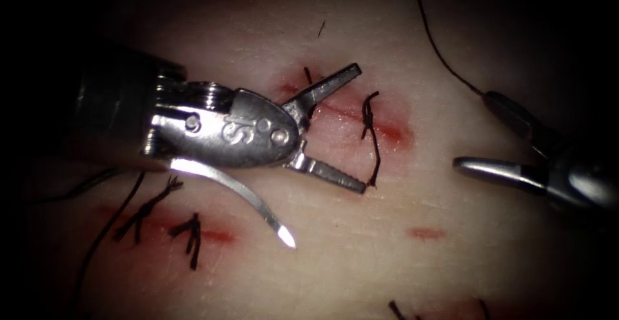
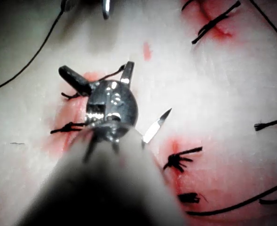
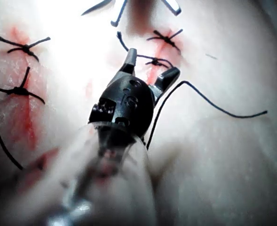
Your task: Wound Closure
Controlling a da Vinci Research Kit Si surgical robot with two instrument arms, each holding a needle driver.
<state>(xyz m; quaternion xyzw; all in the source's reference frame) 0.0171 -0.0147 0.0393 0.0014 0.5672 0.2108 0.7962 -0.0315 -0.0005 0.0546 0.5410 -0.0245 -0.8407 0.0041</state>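
Left tool (image 1: 332, 130) is sitting jaws apart over the cut (image 1: 361, 121), gripping nothing; needle (image 1: 238, 194) is lying free just below it, out of tissue (image 1: 361, 255). I'm seeing right tool (image 1: 477, 133) splayed too, thread (image 1: 445, 55) touching its upper jaw.

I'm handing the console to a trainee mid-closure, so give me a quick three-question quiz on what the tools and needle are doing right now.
1. True or false: the left tool grips the needle.
2. The right tool's jaws are: A) shut on thread, B) open, C) shut on tissue.
3. Fill in: the needle's pointed tip is bare, not buried in the ____.

Key: 1 false, its open jaws hold nothing; 2 B; 3 tissue.
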